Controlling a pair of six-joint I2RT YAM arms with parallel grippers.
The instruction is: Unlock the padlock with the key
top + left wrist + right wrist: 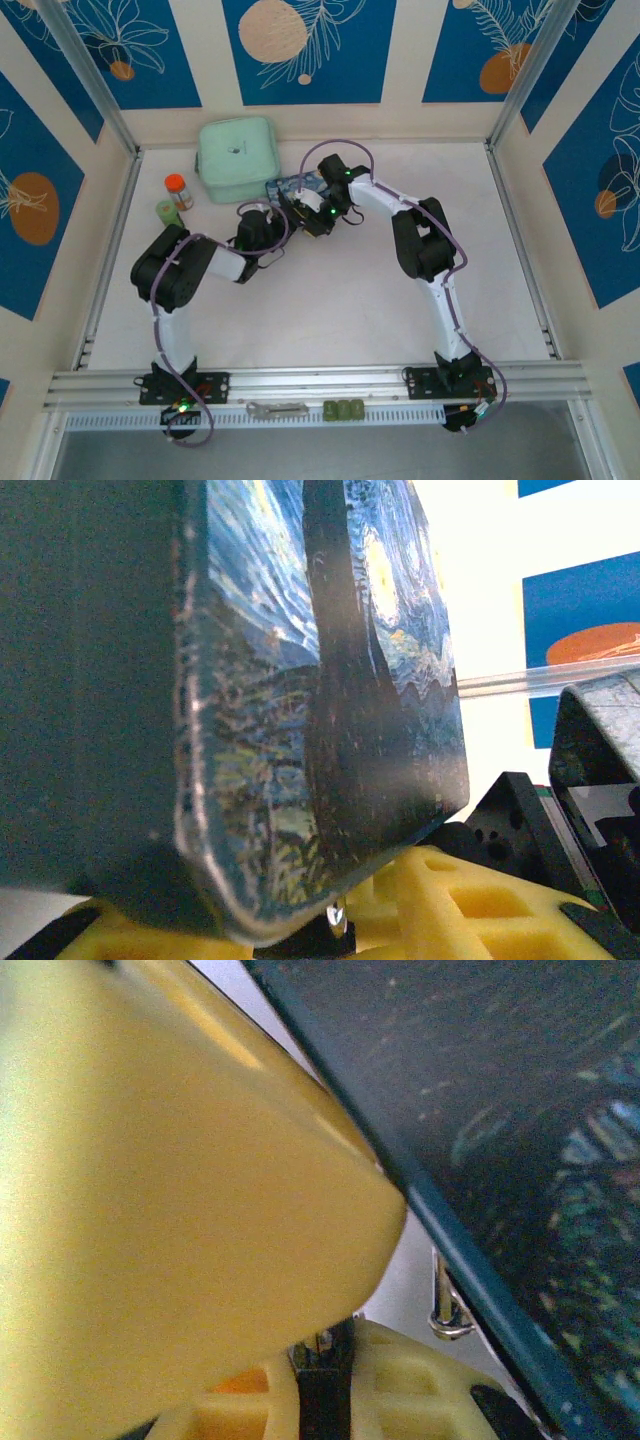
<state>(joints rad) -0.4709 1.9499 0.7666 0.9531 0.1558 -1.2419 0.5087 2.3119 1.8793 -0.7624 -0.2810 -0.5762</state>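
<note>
1. Far left of the table (330, 300): a small upright bottle (177, 189) with an orange cap, just beside a short green cylinder (165, 211). Any labels are too small to read.
2. Mint-green box (237, 158): rounded square with a smooth lid. A small dark mark sits at the lid's centre and cannot be read.
3. Left gripper (272, 216): at the tin box's near-left side. Its yellow, grid-moulded fingers (470, 905) lie under the tin's lower corner. Whether they clamp it cannot be told.
4. Tin box (292, 188): glossy metal with a rounded corner and a scuffed rim. It is painted in swirling blue and yellow brushwork.
5. Padlock (449, 1312): shows as a small silvery wire loop against the tin's dark blue rim, just beside the right fingers. Its body cannot be made out.
6. Right gripper (306, 212): at the tin's near-right side, jaws closed. Its yellow fingers (180, 1210) are grid-moulded, and what they pinch cannot be told.
</note>
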